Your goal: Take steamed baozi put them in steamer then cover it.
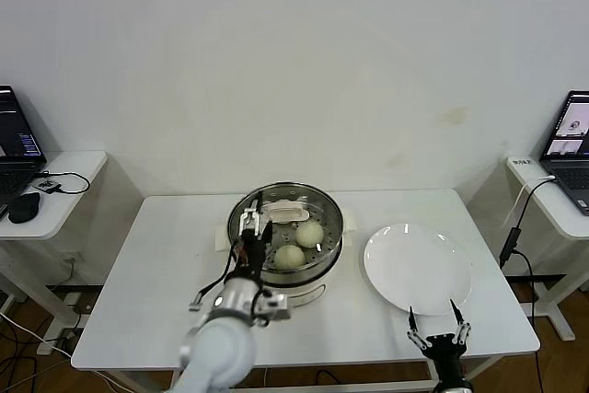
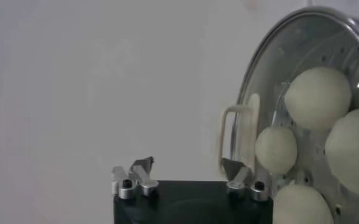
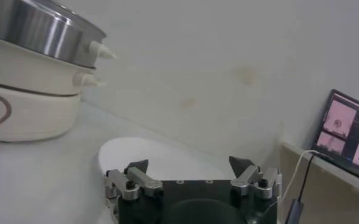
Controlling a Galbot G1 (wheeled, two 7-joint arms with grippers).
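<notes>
While open, left end effector point(image 1: 253, 232) over steamer point(image 1: 324, 269)

I see the round shiny stainless-steel steamer point(image 1: 324, 227) standing upright on its white base at the middle of the table. Inside it, on the perforated tray, lie the pale cream-white steamed baozi point(image 1: 309, 234), smooth and round, packed close together. The round clear glass cover point(image 1: 276, 200) with a metal rim rests on the steamer, its cream rectangular handle point(image 2: 239, 139) at the centre.
</notes>
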